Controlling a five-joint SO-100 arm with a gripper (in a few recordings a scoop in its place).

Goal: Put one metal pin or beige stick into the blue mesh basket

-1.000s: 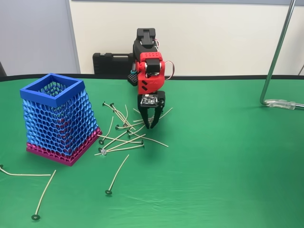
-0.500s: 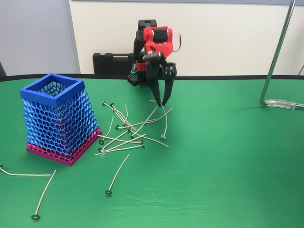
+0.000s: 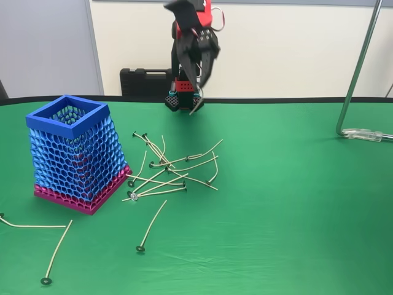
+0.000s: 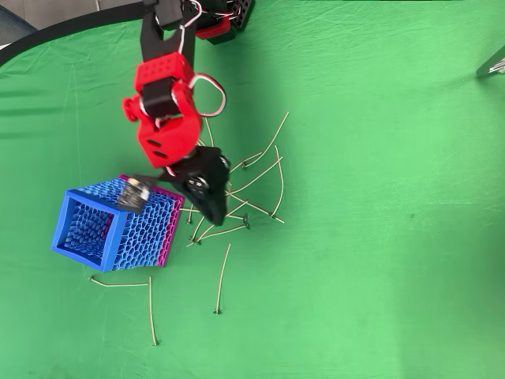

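A bright green cloth (image 3: 295,203) covers the table, with a grey panel at the upper left of the fixed view, a cream wall behind, a black plastic case (image 3: 144,81) against it and a bent chrome tube stand (image 3: 359,74) at the right edge; no writing is legible. At left stands the tall blue honeycomb-mesh basket (image 3: 77,153) with its magenta base, and thin beige sticks with dark disc ends (image 3: 178,166) lie scattered right of it at centre. The red arm's black gripper (image 3: 198,80) is raised at top centre, fingers nearly together, with a pale sliver at the tips; I cannot tell whether it grips a stick.
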